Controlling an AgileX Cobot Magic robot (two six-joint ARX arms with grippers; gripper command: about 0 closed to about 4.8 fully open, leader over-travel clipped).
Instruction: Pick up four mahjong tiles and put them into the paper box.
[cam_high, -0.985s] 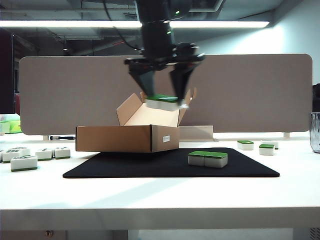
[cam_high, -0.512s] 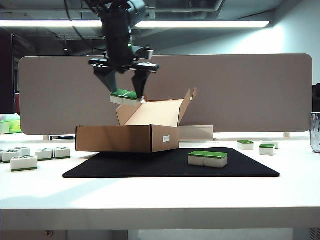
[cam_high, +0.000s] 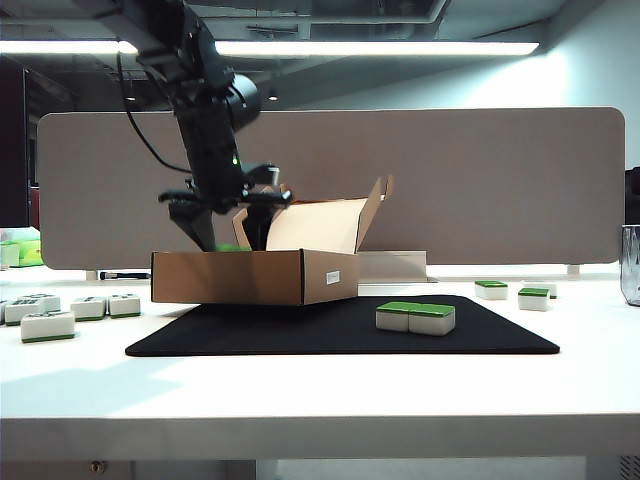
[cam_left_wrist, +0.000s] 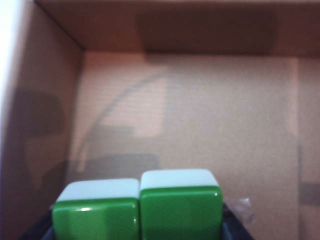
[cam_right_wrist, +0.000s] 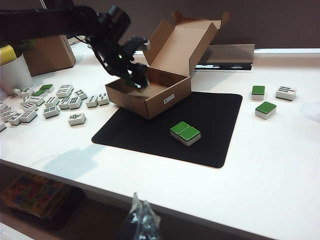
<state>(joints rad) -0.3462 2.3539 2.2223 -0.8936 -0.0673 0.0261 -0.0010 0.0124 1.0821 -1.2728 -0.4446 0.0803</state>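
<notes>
The left gripper (cam_high: 228, 238) hung inside the open paper box (cam_high: 255, 277), its fingers (cam_high: 197, 222) closed on two green-topped mahjong tiles (cam_left_wrist: 137, 207) held side by side just above the box's pale floor; whether they touched it was hard to tell. Two more green-topped tiles (cam_high: 415, 317) lay touching each other on the black mat (cam_high: 300, 335), well away from those fingers, beside the box. The right gripper (cam_right_wrist: 140, 222) was held high by the counter (cam_high: 320, 395) edge, its fingers' spread unclear.
</notes>
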